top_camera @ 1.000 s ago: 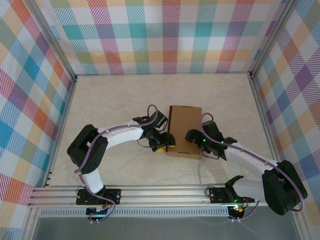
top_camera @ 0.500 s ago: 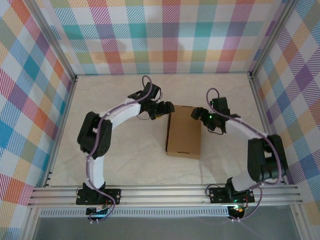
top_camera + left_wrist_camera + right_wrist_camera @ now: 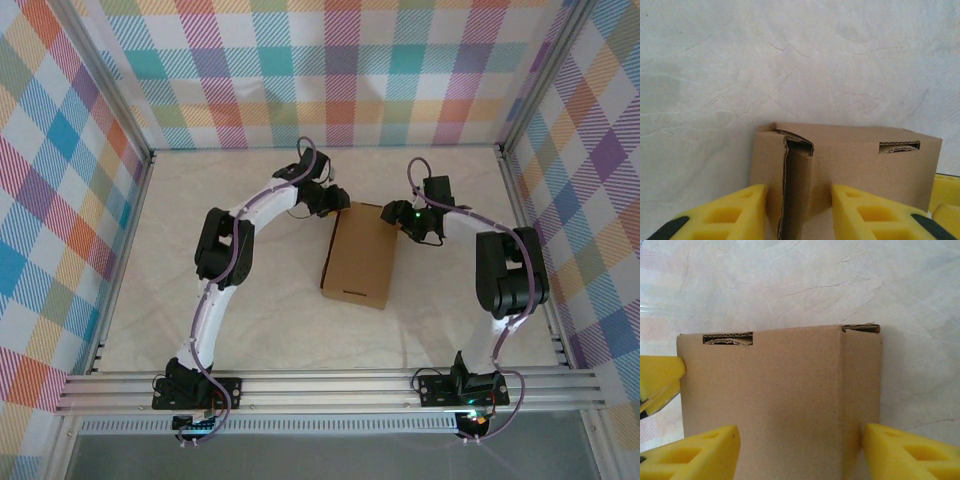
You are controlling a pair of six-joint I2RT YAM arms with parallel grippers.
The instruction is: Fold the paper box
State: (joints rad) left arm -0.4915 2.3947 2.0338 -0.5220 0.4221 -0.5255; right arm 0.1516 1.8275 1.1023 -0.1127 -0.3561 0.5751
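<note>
Both arms have swung further out since half a second ago, and we see the near end of the box has slid a bit to the left, so it now lies slightly skewed. Biggest thing first: the pale marbled table [image 3: 250, 300], with the paper box [image 3: 360, 255] lying flat around the middle of it, long side running away from the arm bases. It's closed up, lid down, so whatever is inside is hidden from us.

At the far end of the box, the left gripper [image 3: 338, 205] sits at the left corner and the right gripper [image 3: 396, 214] at the right corner. On the right wrist view the yellow fingers [image 3: 910, 450] are spread wide with the box end between them, and that one's closing. On the left wrist view the fingers [image 3: 740, 212] sit either side of the box corner, and we honestly can't tell whether they're pinching the card.

Small stuff: a flap edge [image 3: 790, 165] gapes a little at that corner, and a tab slot [image 3: 728, 338] shows corrugated card inside.
</note>
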